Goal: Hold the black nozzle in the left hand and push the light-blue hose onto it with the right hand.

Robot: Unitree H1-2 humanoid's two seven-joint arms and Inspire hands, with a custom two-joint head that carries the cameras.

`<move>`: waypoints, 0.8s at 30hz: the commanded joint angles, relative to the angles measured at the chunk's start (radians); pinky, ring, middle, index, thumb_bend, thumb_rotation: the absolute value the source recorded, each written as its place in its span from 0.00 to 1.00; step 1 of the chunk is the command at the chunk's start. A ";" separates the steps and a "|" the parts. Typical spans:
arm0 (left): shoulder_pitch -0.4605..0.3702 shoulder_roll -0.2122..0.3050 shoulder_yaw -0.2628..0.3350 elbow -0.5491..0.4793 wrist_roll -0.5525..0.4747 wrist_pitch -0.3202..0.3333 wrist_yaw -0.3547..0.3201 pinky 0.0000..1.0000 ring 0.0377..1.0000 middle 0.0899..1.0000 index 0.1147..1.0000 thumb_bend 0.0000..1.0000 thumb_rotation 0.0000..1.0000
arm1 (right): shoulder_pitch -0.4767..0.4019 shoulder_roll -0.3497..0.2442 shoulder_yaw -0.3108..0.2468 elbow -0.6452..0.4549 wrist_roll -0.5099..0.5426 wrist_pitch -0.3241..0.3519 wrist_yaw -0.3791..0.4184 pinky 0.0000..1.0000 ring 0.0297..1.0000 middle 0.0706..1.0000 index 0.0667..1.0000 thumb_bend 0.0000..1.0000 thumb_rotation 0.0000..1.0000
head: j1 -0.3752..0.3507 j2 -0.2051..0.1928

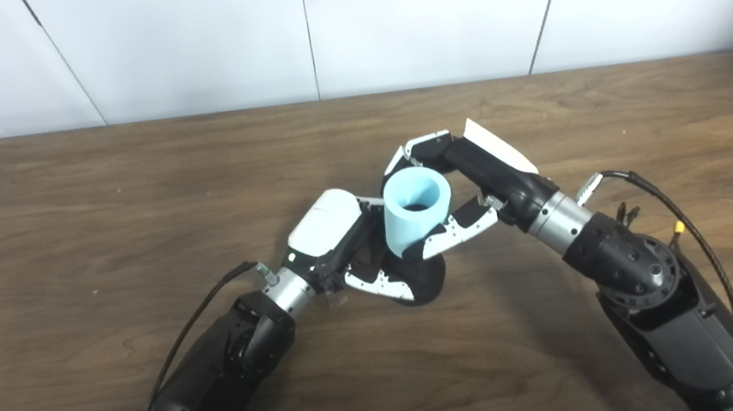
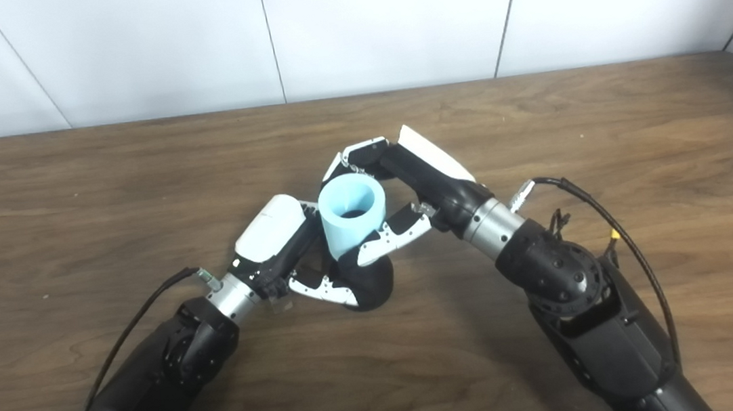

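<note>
- The table (image 1: 66,196) carried nothing but the work, near its middle.
- Our right hand (image 1: 457,189) was wrapped round the light-blue hose (image 1: 417,217), which stood upright atop the nozzle; it looked light, pliable, best held mid-wall.
- Just below the hose, our left hand (image 1: 350,248) clasped the black nozzle (image 1: 425,281), seemingly rigid.

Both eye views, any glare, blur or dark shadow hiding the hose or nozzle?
Left eye view: soft even light, blue hose sharp, no glare; black nozzle dark, little detail. Right eye view: the same, only faint shadow on the table.
</note>
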 commanded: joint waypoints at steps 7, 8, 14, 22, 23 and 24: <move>0.123 0.027 -0.055 0.080 0.040 0.126 -0.182 0.41 0.40 0.42 0.47 0.50 0.00 | 0.069 -0.027 0.067 0.041 -0.034 0.047 0.067 0.36 0.40 0.46 0.45 0.52 0.00 | -0.001 0.005; 0.123 0.026 -0.055 0.079 0.042 0.126 -0.181 0.41 0.40 0.43 0.47 0.50 0.00 | 0.066 -0.029 0.072 0.041 -0.037 0.039 0.069 0.36 0.40 0.46 0.45 0.52 0.00 | -0.001 0.005; 0.117 0.019 -0.055 0.096 0.044 0.120 -0.173 0.41 0.40 0.43 0.47 0.50 0.00 | 0.014 -0.081 0.108 -0.012 -0.049 0.054 0.129 0.47 0.60 0.73 0.79 0.86 0.07 | -0.003 -0.001; 0.106 0.014 -0.060 0.122 0.055 0.106 -0.160 0.40 0.40 0.43 0.47 0.50 0.00 | -0.041 -0.075 0.049 -0.099 -0.053 0.107 0.097 0.91 1.00 1.00 1.00 0.96 0.24 | -0.004 -0.009; 0.106 0.013 -0.060 0.123 0.054 0.104 -0.158 0.39 0.39 0.43 0.47 0.50 0.00 | -0.048 -0.074 0.039 -0.100 -0.058 0.111 0.093 0.90 1.00 1.00 1.00 0.98 0.25 | -0.004 -0.009; 0.105 0.013 -0.059 0.125 0.054 0.102 -0.156 0.39 0.39 0.43 0.47 0.50 0.00 | -0.051 -0.072 0.031 -0.100 -0.062 0.113 0.093 0.91 1.00 1.00 1.00 0.99 0.26 | -0.005 -0.007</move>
